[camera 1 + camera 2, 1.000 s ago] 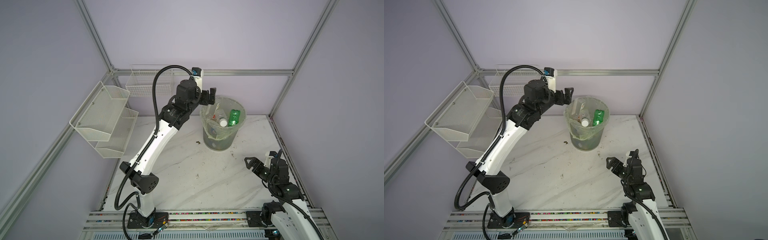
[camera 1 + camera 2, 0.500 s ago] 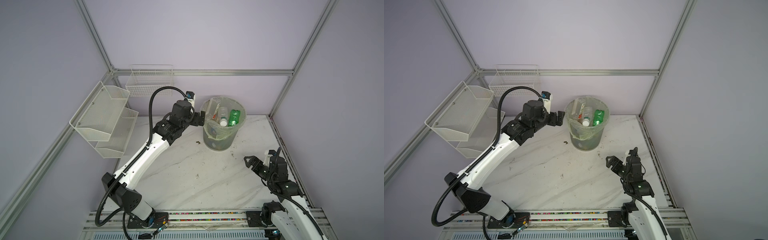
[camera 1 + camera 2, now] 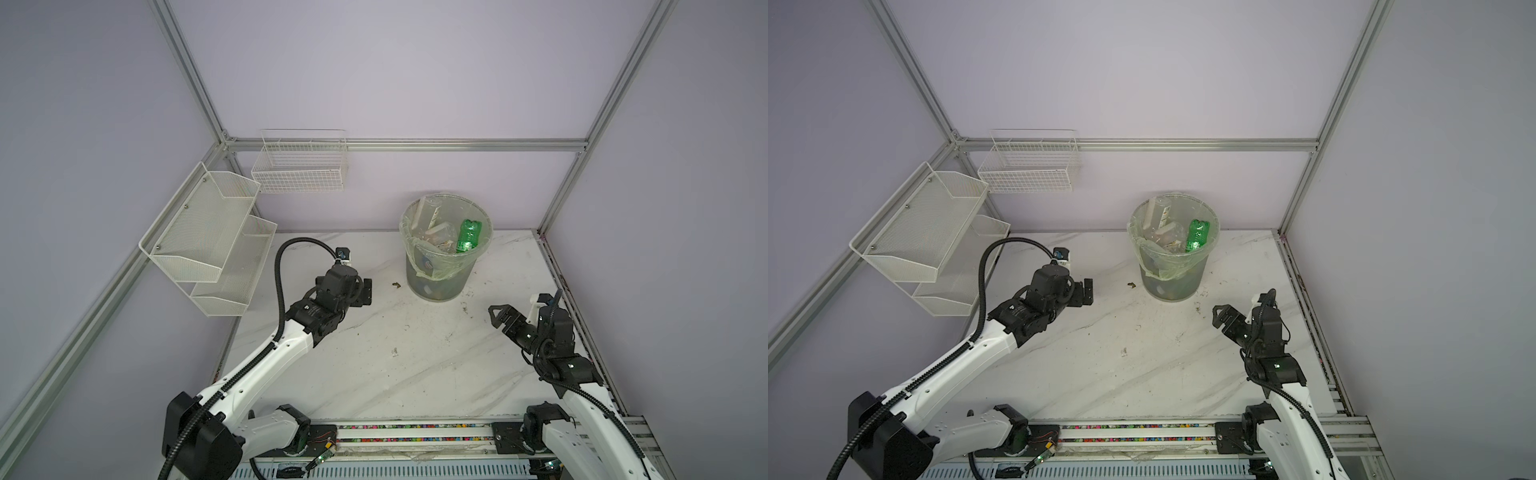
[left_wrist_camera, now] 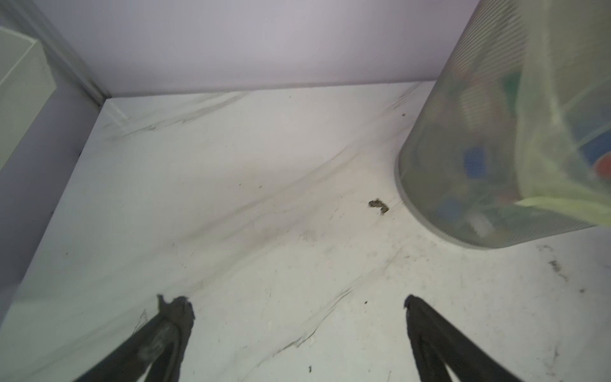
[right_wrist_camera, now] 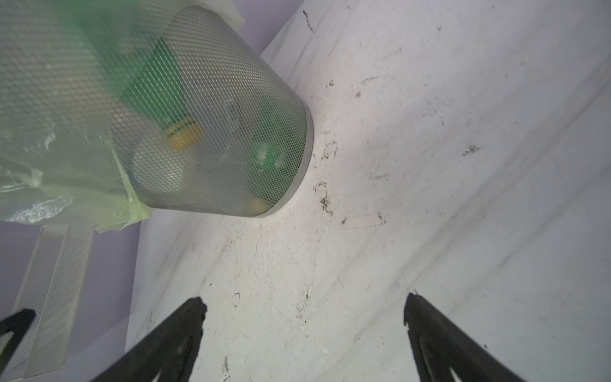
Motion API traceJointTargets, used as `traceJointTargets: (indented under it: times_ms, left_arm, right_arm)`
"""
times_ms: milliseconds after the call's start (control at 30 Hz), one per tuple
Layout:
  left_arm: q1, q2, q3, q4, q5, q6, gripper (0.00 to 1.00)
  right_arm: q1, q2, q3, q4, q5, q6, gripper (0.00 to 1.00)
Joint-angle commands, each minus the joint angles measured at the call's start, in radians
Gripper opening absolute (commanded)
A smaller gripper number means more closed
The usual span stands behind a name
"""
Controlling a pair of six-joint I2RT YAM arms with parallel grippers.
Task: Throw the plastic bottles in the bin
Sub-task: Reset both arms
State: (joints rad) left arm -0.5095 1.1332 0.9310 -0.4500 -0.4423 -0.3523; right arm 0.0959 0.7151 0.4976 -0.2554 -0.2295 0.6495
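Seeing the plastic bottles (image 3: 440,240) piled inside the bin (image 3: 436,286), which is standing at the back of the table (image 3: 395,374), right of centre, near the rear wall. Spotting a green bottle (image 3: 468,236) on top of the pile, on end against the right side of the rim. Seeing clear ones beside it, one propped tall against the back-left of the rim. Making out more through the bin's mesh wall (image 5: 231,132) in both wrist views: blue, red, green and yellow patches, too blurred for telling apart. Noting a pale yellow-green bag (image 3: 422,266) folded over the rim and hanging down the outside at front-left.

Seeing a small brown scrap (image 3: 395,284) lying on the table just left of the bin's base, not touching it.

Finding the left gripper (image 3: 365,293) hovering over the table left of the bin, apart from it, pointing toward it. Checking the left gripper (image 4: 292,302) in its wrist view: jaws spread wide, released, only bare table between them.

Finding the right gripper (image 3: 498,316) low over the table, in front and to the right of the bin, apart from it, aimed toward it. Checking the right gripper (image 5: 304,301) in its wrist view: jaws likewise spread wide, grasping nothing.

Noting a two-tier mesh shelf (image 3: 208,241) on the left wall and a wire basket (image 3: 299,166) on the back wall, both well apart from the bin.
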Motion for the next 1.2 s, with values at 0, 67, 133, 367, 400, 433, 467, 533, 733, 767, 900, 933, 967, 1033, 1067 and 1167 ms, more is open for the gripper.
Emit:
traceJointTargets:
  times_ms: [0, 67, 133, 367, 400, 433, 467, 533, 733, 767, 900, 933, 967, 1033, 1067, 1167]
  left_arm:
    - [0.032, -0.105, -0.121, 0.071, -0.151, -0.078, 1.0]
    - [0.048, -0.148, -0.16, 0.066, -0.186, -0.12, 1.0]
    - [0.057, -0.193, -0.2, 0.087, -0.195, -0.147, 1.0]
    - [0.076, -0.236, -0.327, 0.162, -0.269, -0.197, 1.0]
    - [0.083, -0.228, -0.344, 0.174, -0.285, -0.201, 1.0]
    - [0.087, -0.22, -0.355, 0.186, -0.298, -0.203, 1.0]
    - [0.098, -0.21, -0.369, 0.205, -0.303, -0.197, 1.0]
    - [0.124, -0.196, -0.381, 0.249, -0.278, -0.164, 1.0]
    - [0.202, -0.179, -0.428, 0.404, -0.289, -0.064, 1.0]
    - [0.22, -0.182, -0.445, 0.442, -0.275, -0.048, 1.0]
    - [0.286, -0.182, -0.519, 0.616, -0.175, 0.041, 1.0]
    - [0.294, -0.177, -0.53, 0.661, -0.166, 0.078, 1.0]
    - [0.302, -0.168, -0.547, 0.724, -0.164, 0.12, 1.0]
    - [0.324, -0.146, -0.58, 0.834, -0.157, 0.179, 1.0]
    - [0.345, -0.127, -0.598, 0.885, -0.132, 0.192, 1.0]
    - [0.425, -0.032, -0.638, 1.044, -0.01, 0.21, 1.0]
  right_arm:
    - [-0.004, 0.046, 0.03, 0.095, 0.081, -0.005, 0.97]
    - [-0.004, 0.07, 0.039, 0.108, 0.135, -0.018, 0.97]
    - [-0.004, 0.086, 0.044, 0.121, 0.186, -0.038, 0.97]
    - [-0.004, 0.075, 0.006, 0.186, 0.428, -0.08, 0.97]
    - [-0.004, 0.066, -0.009, 0.206, 0.462, -0.083, 0.97]
    - [-0.004, 0.056, -0.021, 0.223, 0.489, -0.079, 0.97]
    - [-0.004, 0.045, -0.034, 0.239, 0.523, -0.066, 0.97]
    - [-0.004, 0.022, -0.063, 0.291, 0.544, -0.07, 0.97]
    - [-0.004, -0.034, -0.134, 0.431, 0.663, -0.064, 0.97]
    - [-0.004, -0.031, -0.14, 0.455, 0.685, -0.069, 0.97]
    - [-0.004, 0.046, -0.144, 0.552, 0.737, -0.147, 0.97]
    - [-0.004, 0.073, -0.136, 0.564, 0.742, -0.162, 0.97]
    - [-0.004, 0.104, -0.125, 0.572, 0.742, -0.175, 0.98]
    - [-0.004, 0.156, -0.114, 0.618, 0.754, -0.227, 0.97]
    - [-0.004, 0.181, -0.114, 0.653, 0.758, -0.248, 0.97]
    - [-0.004, 0.245, -0.128, 0.774, 0.787, -0.314, 0.97]
